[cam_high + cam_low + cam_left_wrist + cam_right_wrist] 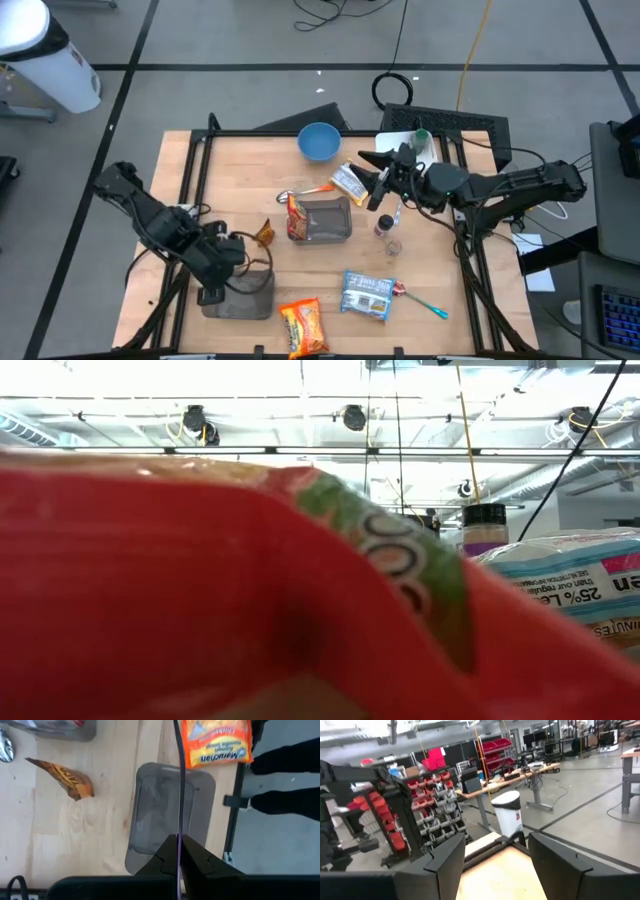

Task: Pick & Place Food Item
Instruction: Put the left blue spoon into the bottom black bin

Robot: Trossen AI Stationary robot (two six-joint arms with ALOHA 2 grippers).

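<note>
Your right gripper (372,187) sits right of centre in the high view, its fingers spread apart with nothing between them; in the right wrist view the two dark fingers (447,857) stand wide with only the table edge and the room beyond showing in the gap. It hovers just right of the yellow snack packet (349,181), between the blue bowl (319,141) above and the clear container (322,219) at mid-frame; you cannot tell from overhead whether a finger touches the packet.

Your left gripper (212,292) is at the lower left of the high view, closed; the left wrist view shows its fingers (192,857) pressed together over the grey lid (170,810), holding nothing you can see.

A red-and-orange food bag (293,215) leans at the container's left side; a small orange wrapper (264,233) lies just left of it. An orange ramen packet (303,324) lies at the bottom centre of the high view, with a blue snack bag (367,295) to its right and a teal-handled utensil (428,302) further right. A small spice jar (384,229) stands right of the container.
</note>
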